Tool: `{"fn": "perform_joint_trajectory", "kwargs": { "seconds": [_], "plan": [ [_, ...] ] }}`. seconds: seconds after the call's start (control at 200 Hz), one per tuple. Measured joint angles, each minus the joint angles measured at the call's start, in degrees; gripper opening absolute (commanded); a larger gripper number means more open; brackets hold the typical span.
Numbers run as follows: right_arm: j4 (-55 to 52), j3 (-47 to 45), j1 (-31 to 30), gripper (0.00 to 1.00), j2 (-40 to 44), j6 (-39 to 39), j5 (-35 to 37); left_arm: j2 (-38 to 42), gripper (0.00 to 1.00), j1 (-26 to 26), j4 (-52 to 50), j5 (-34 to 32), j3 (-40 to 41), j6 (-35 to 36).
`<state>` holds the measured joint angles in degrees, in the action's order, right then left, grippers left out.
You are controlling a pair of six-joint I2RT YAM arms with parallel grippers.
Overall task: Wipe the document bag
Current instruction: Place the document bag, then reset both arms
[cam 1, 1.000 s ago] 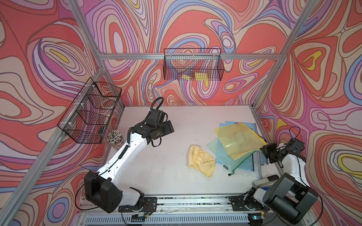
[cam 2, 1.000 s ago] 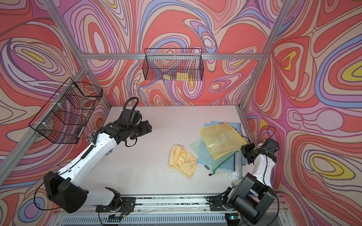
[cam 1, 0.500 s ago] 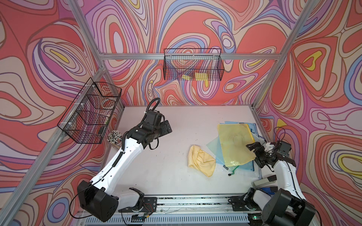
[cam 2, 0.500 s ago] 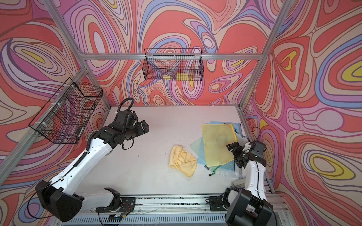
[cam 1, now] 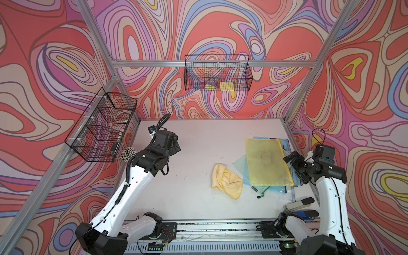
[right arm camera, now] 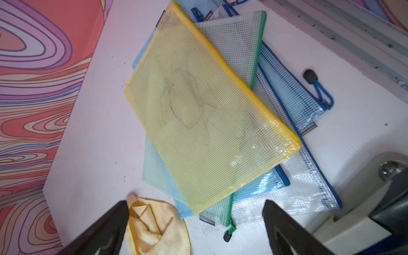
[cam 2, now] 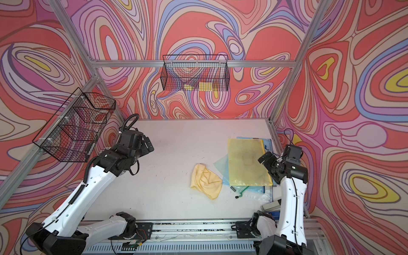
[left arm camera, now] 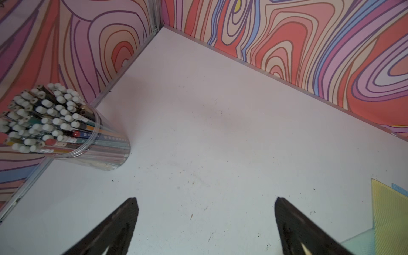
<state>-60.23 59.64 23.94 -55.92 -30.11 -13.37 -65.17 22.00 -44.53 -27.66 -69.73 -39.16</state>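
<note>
Right wrist view shows the document bag (right arm camera: 205,114) flat and topmost for wiping, cloth (right arm camera: 154,229) just beside, right tool (right arm camera: 195,202) and left tool (left arm camera: 205,198) open, empty.

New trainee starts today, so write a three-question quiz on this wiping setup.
1. True or false: the yellow cloth lies on top of the yellow document bag.
2. The right gripper is: A shut on the cloth; B open and empty; C shut on the bag.
3. What fills the clear cup near the left gripper?
Key: 1 false, the cloth lies beside the bag. 2 B. 3 pencils.
</note>
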Motion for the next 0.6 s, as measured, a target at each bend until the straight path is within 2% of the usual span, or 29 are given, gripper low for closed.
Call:
{"fn": "perform_joint_trajectory", "kwargs": {
  "seconds": [0.17, 0.31, 0.461, 0.601],
  "plan": [
    [1.6, 1.6, -0.1, 0.98, 3.0, -0.1, 0.1, 0.5, 0.99, -0.7, 1.5, -5.5, 3.7, 4.9],
    [7.4, 0.7, -2.8, 0.98, 2.9, -0.9, 1.9, 5.9, 0.99, -1.4, 8.8, -6.6, 12.4, 13.3],
    [15.7, -0.9, -13.7, 0.98, -1.3, -0.9, 8.3, 14.1, 0.99, -2.1, 19.1, -4.6, 23.3, 22.4],
    [26.6, -3.7, -27.2, 0.98, -9.6, 2.5, 16.1, 12.2, 0.99, -2.3, 27.9, -3.8, 28.3, 28.9]
  ]
}}
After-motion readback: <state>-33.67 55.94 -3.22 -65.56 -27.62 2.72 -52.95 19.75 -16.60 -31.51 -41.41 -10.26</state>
